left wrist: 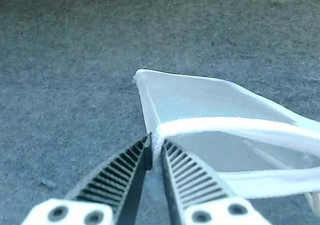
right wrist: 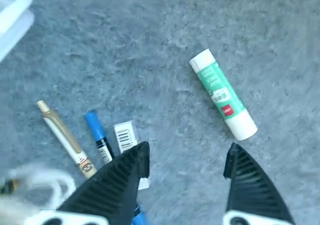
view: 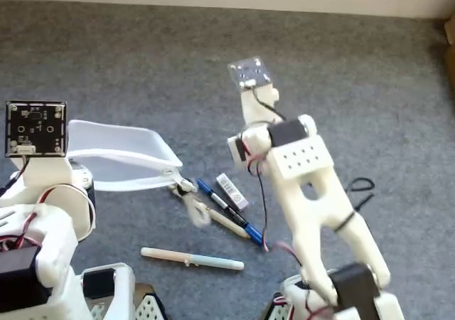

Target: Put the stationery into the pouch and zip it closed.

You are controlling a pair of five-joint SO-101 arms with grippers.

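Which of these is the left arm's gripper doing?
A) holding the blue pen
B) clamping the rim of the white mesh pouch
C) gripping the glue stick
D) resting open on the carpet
B: in the left wrist view the left gripper is shut on the rim of the white mesh pouch.

Pincer (right wrist: 189, 152) hangs wide open over the grey carpet (right wrist: 125, 45). The glue stick (right wrist: 222, 95) lies at a slant just past one fingertip. Near the other fingertip there's a barcoded block (right wrist: 125, 136), a blue marker (right wrist: 98, 140) and a cream pen (right wrist: 62, 137), lined up side by side. The pouch (right wrist: 12, 15) edge peeks in at a frame corner.
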